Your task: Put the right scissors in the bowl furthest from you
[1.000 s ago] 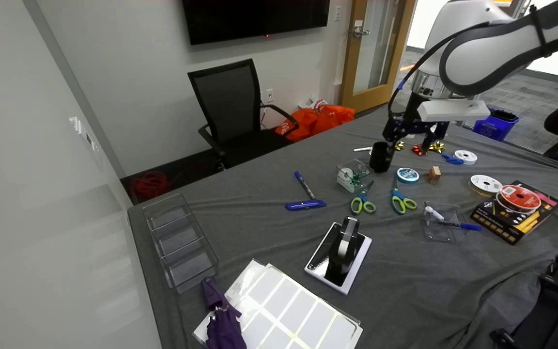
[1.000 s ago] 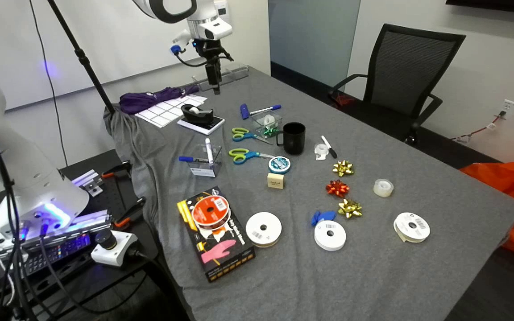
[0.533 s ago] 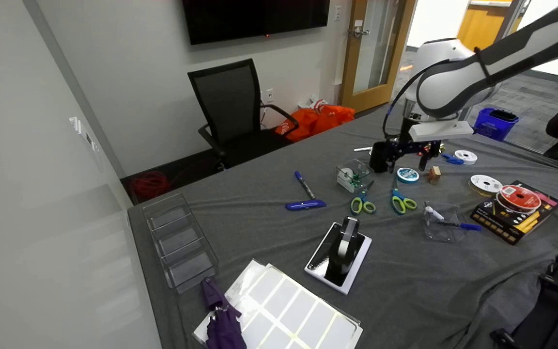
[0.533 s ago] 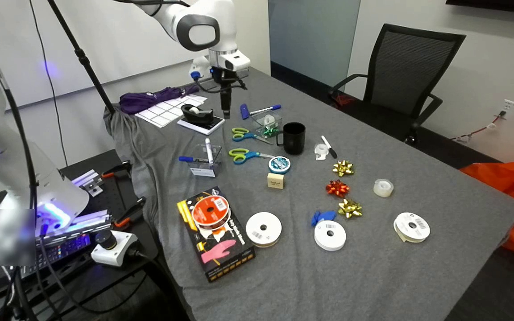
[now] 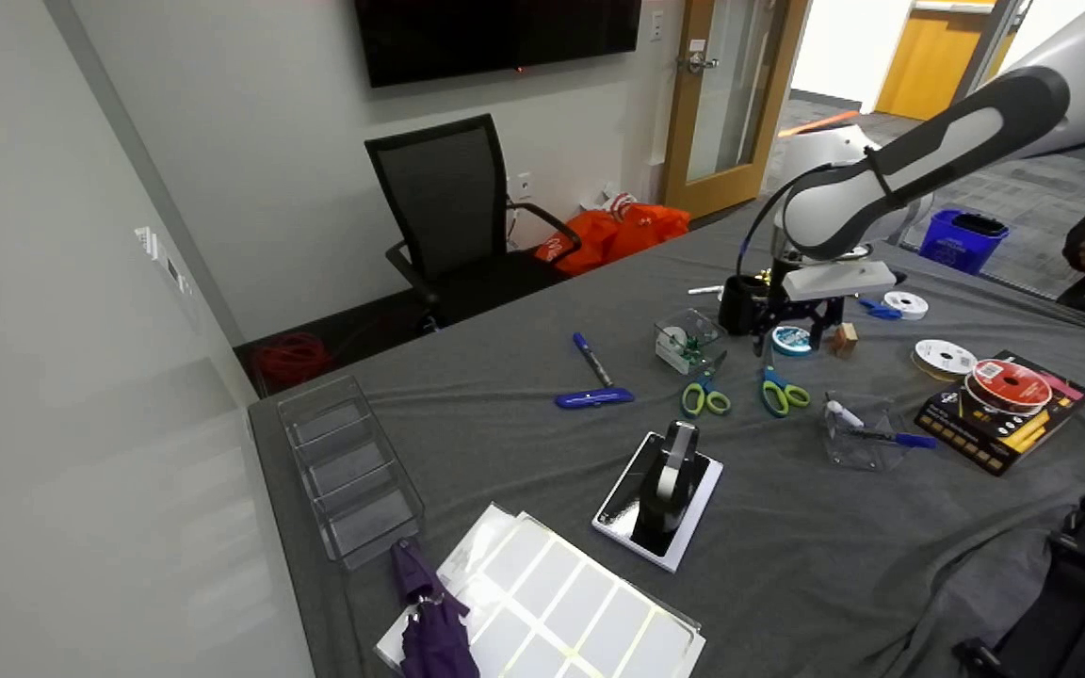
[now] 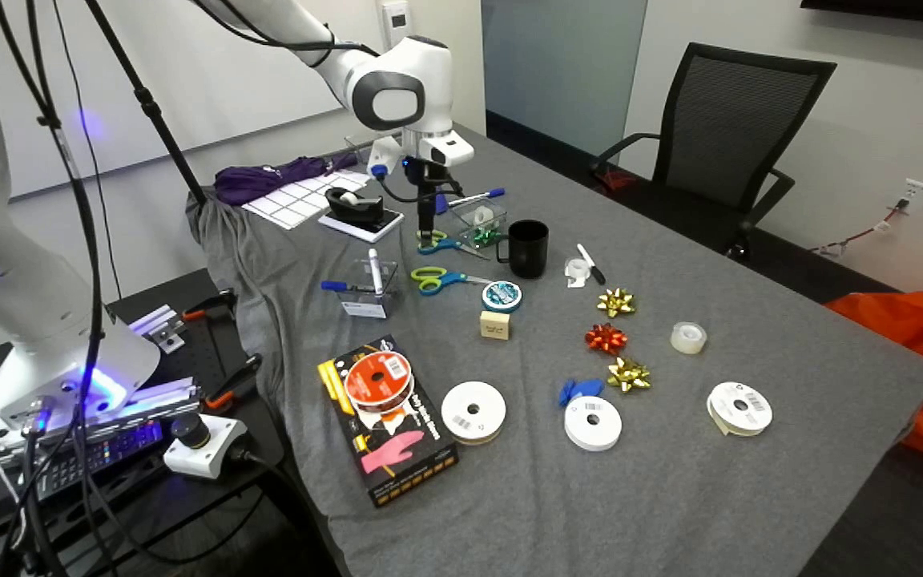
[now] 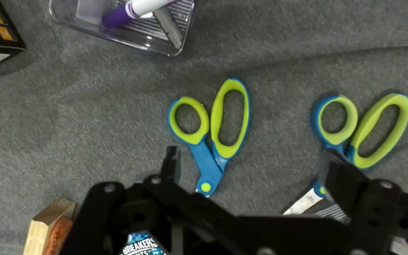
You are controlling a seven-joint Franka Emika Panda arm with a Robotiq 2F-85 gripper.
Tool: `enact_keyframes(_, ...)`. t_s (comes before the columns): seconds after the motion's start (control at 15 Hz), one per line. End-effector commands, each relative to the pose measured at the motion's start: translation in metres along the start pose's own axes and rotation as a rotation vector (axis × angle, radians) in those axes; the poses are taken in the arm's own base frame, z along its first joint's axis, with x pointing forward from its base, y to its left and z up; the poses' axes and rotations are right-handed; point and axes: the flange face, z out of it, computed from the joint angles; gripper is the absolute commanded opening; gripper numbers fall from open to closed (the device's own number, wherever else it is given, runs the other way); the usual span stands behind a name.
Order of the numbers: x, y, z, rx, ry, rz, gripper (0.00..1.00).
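Gripper [image 7: 250, 156] points down, jaws set well apart, nothing held. Looks to hover above the grey cloth [image 6: 654, 497], though its height is hard to judge. Wrist view: one pair of green-and-blue scissors [image 7: 207, 170] lies in the gap between the fingers [image 7: 172, 166], handles showing, blades mostly hidden by the gripper. The other scissors [image 7: 363, 131], same colours, lie to the right there, partly covered by a finger; in an exterior view a fingertip overlaps their handles. A round tin [image 6: 501, 296] sits just beside the first pair's blade tips, with a wooden block [image 6: 494, 325] next to it. A clear box [image 6: 463, 220] holding a tape roll [image 6: 483, 215] and green bow [image 6: 484, 237] stands near the other scissors' blades, black mug [image 6: 528, 249] right beside it. Second clear box [image 6: 365, 309], markers [image 6: 375, 272] in it, is over on the handle side. Farther out, a red ribbon spool [image 6: 379, 379] lies flat on a black box [image 6: 423, 429].
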Motion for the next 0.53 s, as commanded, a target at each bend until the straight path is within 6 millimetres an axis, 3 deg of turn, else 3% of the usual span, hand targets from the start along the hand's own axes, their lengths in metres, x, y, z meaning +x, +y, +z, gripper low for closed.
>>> enact_keyframes(0.0, 0.029, 0.008, 0.015, -0.003, 0.01, 0.021, 1.0)
enact_keyframes(0.47, 0.062, 0.028, 0.041, -0.034, 0.042, 0.034, 1.0)
